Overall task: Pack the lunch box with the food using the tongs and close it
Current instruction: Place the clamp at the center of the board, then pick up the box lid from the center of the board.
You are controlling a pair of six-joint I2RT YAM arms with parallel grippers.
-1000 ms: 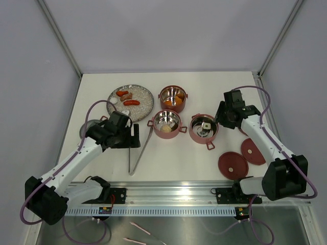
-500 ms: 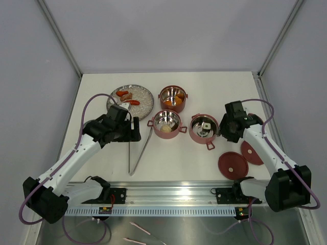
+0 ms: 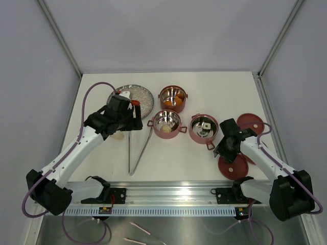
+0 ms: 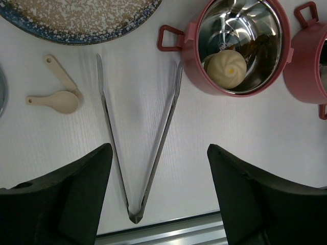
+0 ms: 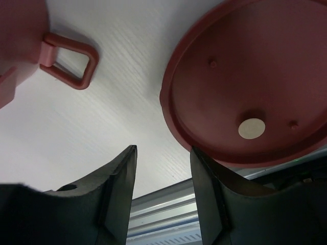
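Note:
The silvery tongs [image 3: 137, 153] [image 4: 153, 153] lie flat on the table in a V, hinge toward the near edge. My left gripper [image 3: 136, 122] [image 4: 159, 148] hangs open above them, holding nothing. Three dark-red lunch box tiers stand open: the back one [image 3: 173, 91] holds orange food [image 3: 171, 103], the middle one [image 3: 167, 116] [image 4: 194, 56] a pale bun [image 4: 226, 69], the right one [image 3: 203, 137] a small piece [image 3: 204, 125]. My right gripper [image 3: 223, 151] [image 5: 162, 153] is open and empty, low beside the rim of a red lid [image 3: 233, 167] [image 5: 250, 87].
The grey speckled plate [image 3: 143, 94] [image 4: 76, 25] lies at the back left, half hidden by my left arm. Two beige spoons [image 4: 56, 97] rest left of the tongs. Another lid [image 3: 250, 122] lies at the right. A metal rail [image 3: 168, 191] runs along the near edge.
My left gripper has moved away from the near edge, up along the tongs toward the plate. My right gripper has swung from beside the right tier down to the near lid.

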